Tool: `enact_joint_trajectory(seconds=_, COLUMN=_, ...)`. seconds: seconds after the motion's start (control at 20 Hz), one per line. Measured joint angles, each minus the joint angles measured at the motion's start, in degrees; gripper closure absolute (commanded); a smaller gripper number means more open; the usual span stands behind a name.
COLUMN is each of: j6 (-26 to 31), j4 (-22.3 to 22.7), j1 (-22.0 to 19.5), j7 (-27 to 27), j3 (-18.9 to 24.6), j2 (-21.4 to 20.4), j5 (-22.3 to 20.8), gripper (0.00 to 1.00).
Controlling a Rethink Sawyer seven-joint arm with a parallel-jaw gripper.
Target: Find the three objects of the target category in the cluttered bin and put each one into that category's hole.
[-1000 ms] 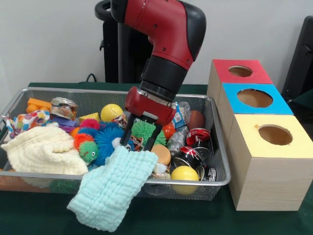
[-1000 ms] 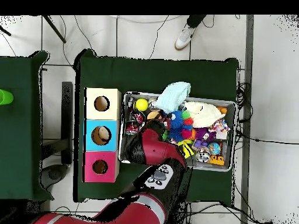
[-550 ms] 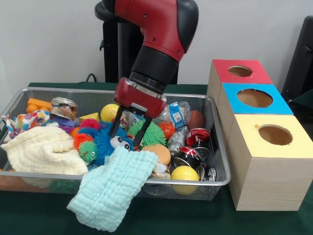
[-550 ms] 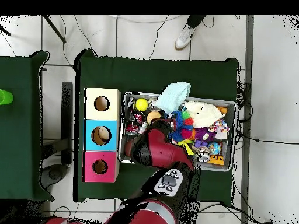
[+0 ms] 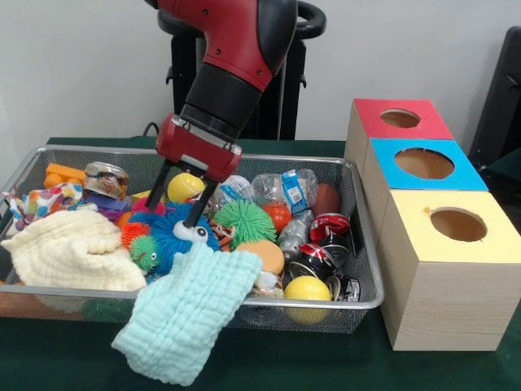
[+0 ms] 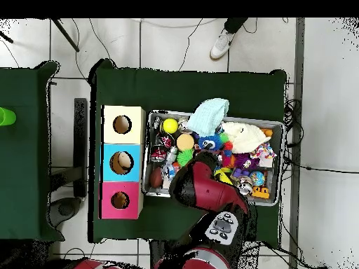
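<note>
My gripper [image 5: 176, 204] hangs open and empty inside the wire bin [image 5: 350, 305]. Its fingertips [image 5: 195, 213] are just above a blue furry toy [image 5: 175, 236] and in front of a yellow ball [image 5: 183, 186]. To its right in the front view lie a green spiky ball [image 5: 242, 220], an orange ball [image 5: 262, 254], a clear plastic bottle [image 5: 281, 186], crushed cans [image 5: 330, 228] and a second yellow ball [image 5: 308, 289]. In the overhead view the arm [image 6: 203, 192] hides the gripper and covers the bin's [image 6: 280, 126] middle.
Three boxes with round holes stand beside the bin: red [image 5: 399, 119], blue [image 5: 423, 164] and yellow [image 5: 457, 224]. A mint cloth [image 5: 183, 318] hangs over the bin's front rim. A cream cloth [image 5: 73, 252] fills the left front corner in the front view.
The arm has swung left in the front view, from above the green spiky ball and mint cloth to above the blue furry toy. The gripper stayed open and empty.
</note>
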Motion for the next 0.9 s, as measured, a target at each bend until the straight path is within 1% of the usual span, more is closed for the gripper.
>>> enact_joint_trajectory(seconds=0.3, j6=-2.4, j4=0.9, j1=2.0, j7=0.0, j3=-0.1, j2=0.7, j5=0.0, gripper=0.0)
enact_joint_trajectory(seconds=0.6, j6=-2.8, j4=2.0, j1=4.6, j7=0.0, j3=-0.2, j2=0.9, j5=0.3, gripper=0.0)
enact_joint_trajectory(seconds=0.9, j6=-2.9, j4=2.1, j1=5.1, j7=0.0, j3=-0.2, j2=0.9, j5=0.3, gripper=0.0)
